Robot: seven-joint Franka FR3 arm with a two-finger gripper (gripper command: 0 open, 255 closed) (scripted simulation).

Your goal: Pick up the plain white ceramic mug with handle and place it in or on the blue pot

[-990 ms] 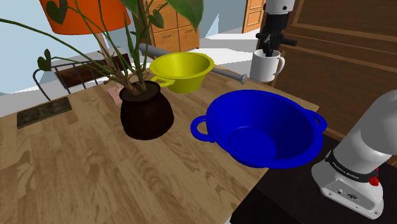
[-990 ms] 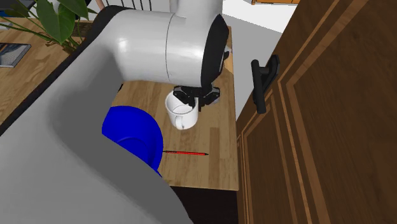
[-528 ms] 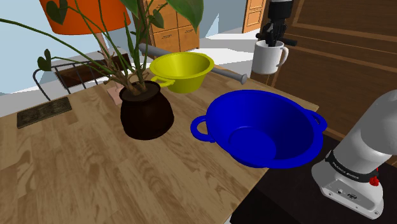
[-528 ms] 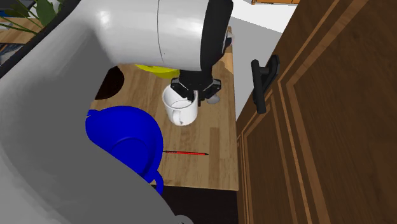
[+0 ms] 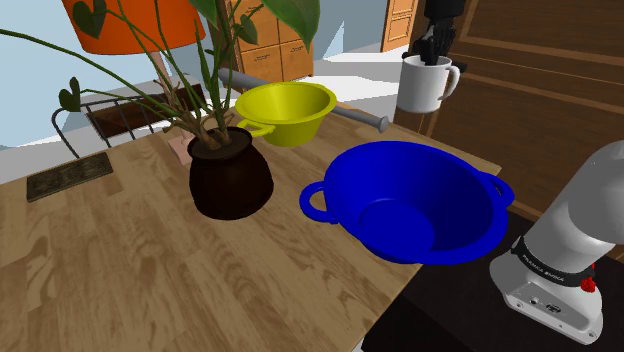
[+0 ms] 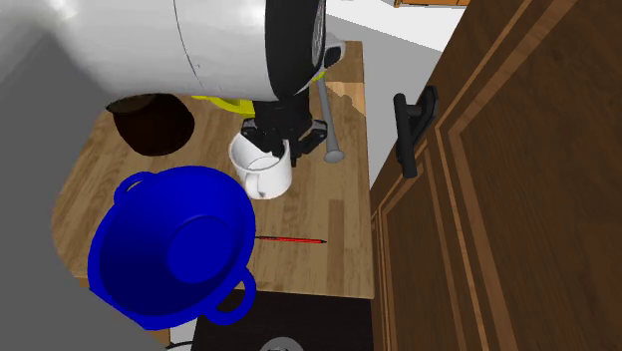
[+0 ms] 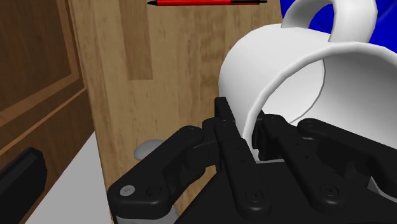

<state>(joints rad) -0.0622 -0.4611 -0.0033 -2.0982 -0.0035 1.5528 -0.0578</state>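
Observation:
A plain white mug with a handle hangs in the air, my gripper shut on its rim from above. It sits above the table's far right part, beyond the blue pot. From the second exterior view the mug hovers just past the blue pot, with the gripper clasping its rim. In the wrist view my gripper pinches the wall of the mug, and the blue pot shows behind the handle.
A yellow pot and a dark plant pot stand on the wooden table. A grey rod lies near the yellow pot, and a red pen lies on the table by the wooden cabinet.
The gripper has lifted the mug higher and carried it slightly to the shoulder view's right. In the second exterior view the arm has swung away, uncovering the whole blue pot.

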